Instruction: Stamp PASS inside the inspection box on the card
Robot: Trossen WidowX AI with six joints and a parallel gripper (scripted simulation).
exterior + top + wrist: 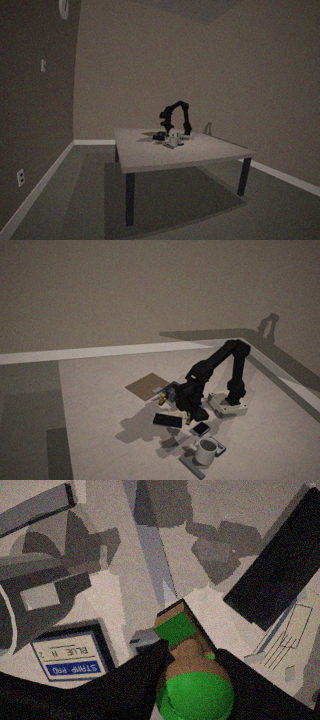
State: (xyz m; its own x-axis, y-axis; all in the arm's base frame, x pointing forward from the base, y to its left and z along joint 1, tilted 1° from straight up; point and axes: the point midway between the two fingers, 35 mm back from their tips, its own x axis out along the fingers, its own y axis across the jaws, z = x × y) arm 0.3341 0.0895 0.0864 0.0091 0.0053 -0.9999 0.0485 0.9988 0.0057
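My gripper is shut on a stamp with a green-topped wooden handle and a green-marked base. The stamp's printing face is hidden, and its exact height above the bench cannot be told. In the top view it is between the black block and the open ink pad, which is mostly hidden in the wrist view. The pale card lies behind the block, partly covered from view. A printed box outline shows on it in the wrist view; no print is visible there.
The black block stands by the card. A white mug, a grey bar and the labelled stamp pad lid are nearer the front. A yellow-topped stamp and brown mat are behind.
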